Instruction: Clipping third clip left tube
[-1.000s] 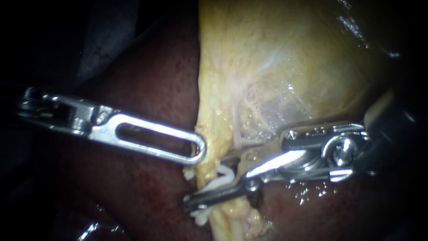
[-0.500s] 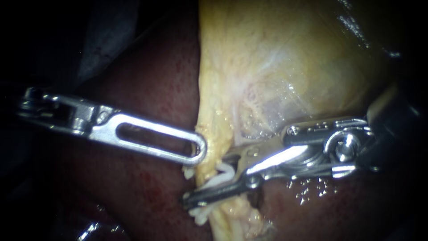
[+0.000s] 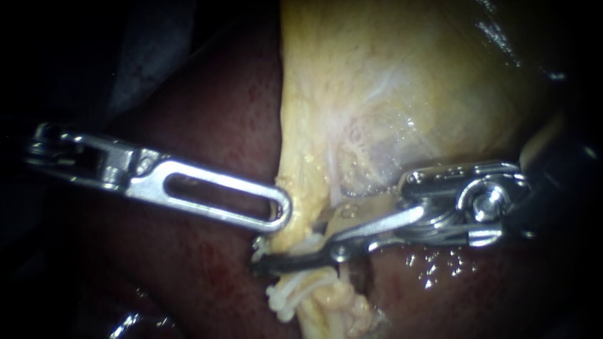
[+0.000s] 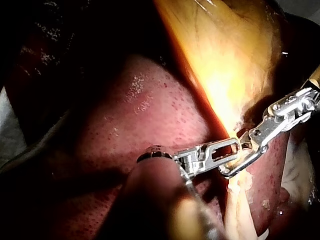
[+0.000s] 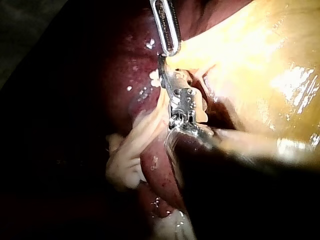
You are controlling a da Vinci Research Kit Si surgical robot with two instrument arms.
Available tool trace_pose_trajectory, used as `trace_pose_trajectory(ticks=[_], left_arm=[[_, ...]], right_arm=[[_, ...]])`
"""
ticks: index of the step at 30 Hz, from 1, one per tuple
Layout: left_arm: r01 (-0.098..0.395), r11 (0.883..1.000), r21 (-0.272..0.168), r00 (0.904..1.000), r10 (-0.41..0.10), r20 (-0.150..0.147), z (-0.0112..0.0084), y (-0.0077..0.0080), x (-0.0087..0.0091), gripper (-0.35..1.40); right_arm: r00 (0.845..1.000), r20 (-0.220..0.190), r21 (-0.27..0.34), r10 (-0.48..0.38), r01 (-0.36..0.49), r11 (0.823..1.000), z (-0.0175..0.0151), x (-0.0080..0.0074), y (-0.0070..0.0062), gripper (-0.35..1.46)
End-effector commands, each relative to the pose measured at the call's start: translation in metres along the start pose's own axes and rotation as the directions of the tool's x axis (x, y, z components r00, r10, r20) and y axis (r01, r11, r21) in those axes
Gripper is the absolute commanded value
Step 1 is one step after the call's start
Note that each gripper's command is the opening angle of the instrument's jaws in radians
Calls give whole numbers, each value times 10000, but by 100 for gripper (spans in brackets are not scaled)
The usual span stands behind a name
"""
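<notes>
Broadly, the liver fills the field, dark red, lying behind the gallbladder and on both sides of it. The gallbladder itself is the pale yellow sheet hanging down the middle and narrowing at its lower end.

Our left instrument comes in nearly level and meets the gallbladder's left edge just above that narrow end. Its hand is closed, the two jaws lying flat together on the rim of the gallbladder. We judge it is placed there to pull the sheet taut, so that the part below the gallbladder is stretched out and exposed.

Our right instrument reaches in along the gallbladder's lower border, with its hand set crosswise directly beneath the narrow end. That hand is narrow, its jaws drawn in from two sides on the tube, the pale cord that runs down from the gallbladder. Lying square across the tube, the jaws would seat a clip straight rather than slanting, and we judge the squeeze is under way.

A small white piece shows at the far tip of those jaws, just off the gallbladder's left edge. Whether it is the end of a clip we cannot tell.
</notes>
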Motion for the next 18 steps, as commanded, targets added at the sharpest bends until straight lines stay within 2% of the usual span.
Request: trace_pose_trajectory(ticks=[1,18], left_arm=[[-1,10000,-2,10000,1,0,0,0,0,-35],[1,10000,9,10000,-1,-19,1,0,0,-35]], right_arm=[[10000,1,-2,-20,20,10000,0,-1,1,-21],[10000,-11,-18,-27,27,10000,-1,-1,1,-21]])
